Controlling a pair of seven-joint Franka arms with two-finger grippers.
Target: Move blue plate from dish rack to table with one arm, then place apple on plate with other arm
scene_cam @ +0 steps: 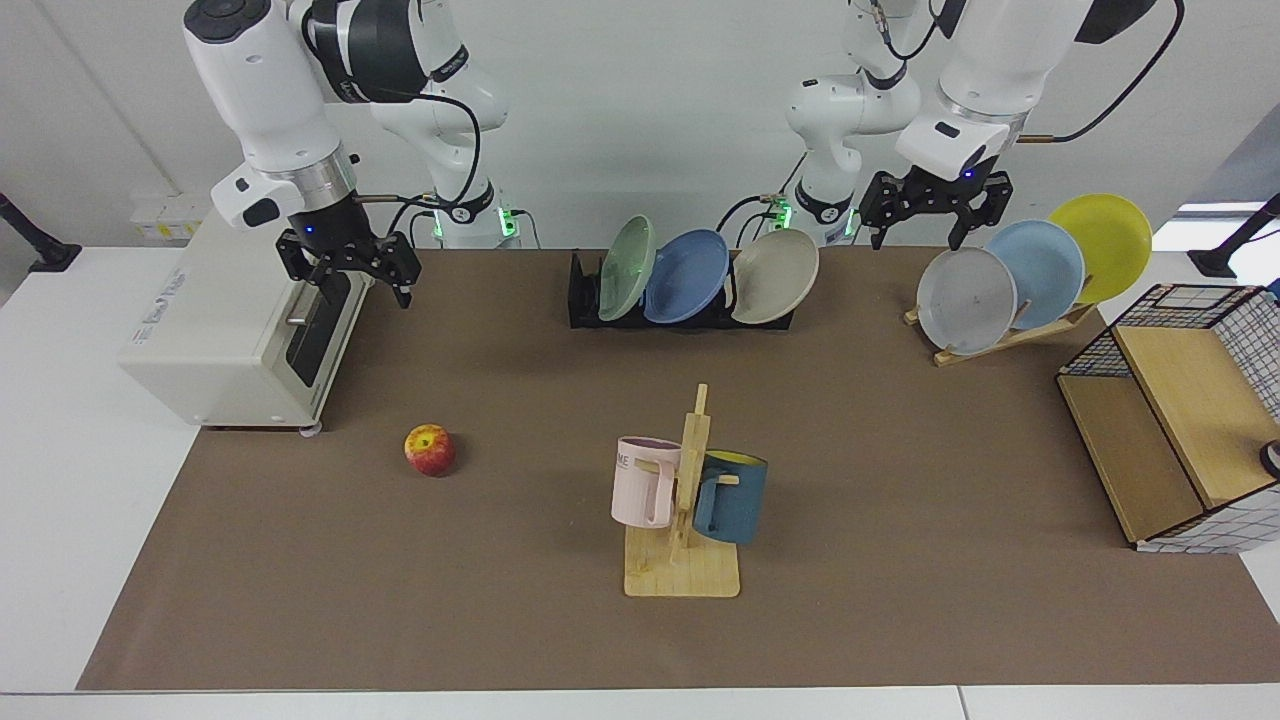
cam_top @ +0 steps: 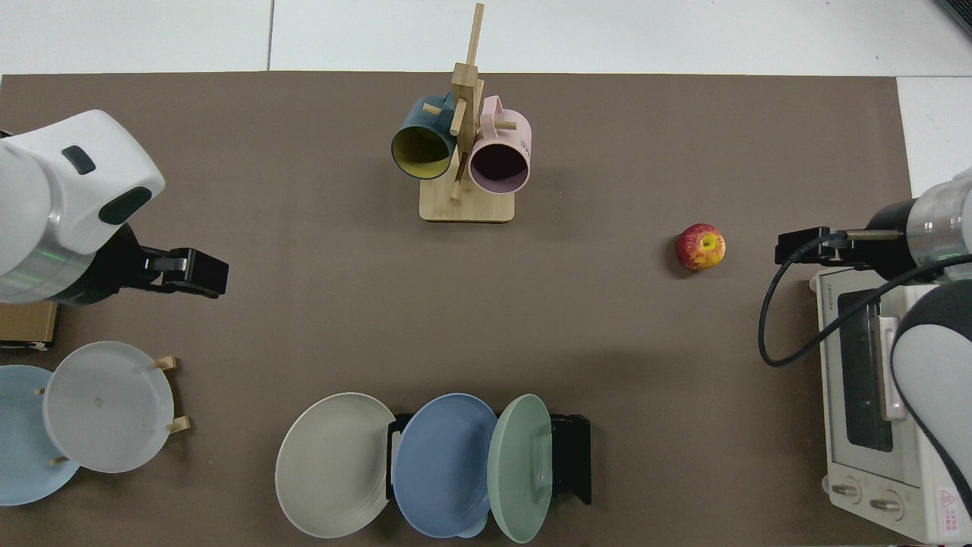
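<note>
while nothing has been picked up yet, the blue plate (scene_cam: pixel 687 276) stands on edge in the black dish rack (scene_cam: pixel 585 300) by the far edge of the table (scene_cam: pixel 900 450), leaning between a sage-green plate (scene_cam: pixel 626 267) and a beige plate (scene_cam: pixel 775 275); standing on edge likely leaves its rim free for a pinch from above. the apple (scene_cam: pixel 430 449) rests alone on the brown mat toward the toaster oven (scene_cam: pixel 235 330), with open mat around it, well apart from the rack. a wooden mug stand (scene_cam: pixel 683 560) sits nearer the front edge. the left gripper (scene_cam: pixel 936 215) hangs above the far edge, between the dish rack and a wooden plate stand (scene_cam: pixel 1000 335), fingers pointing down, spread wide and empty. the right gripper (scene_cam: pixel 350 268) hangs over the front of the toaster oven, wrist vertical, fingers apart and empty, waiting.
</note>
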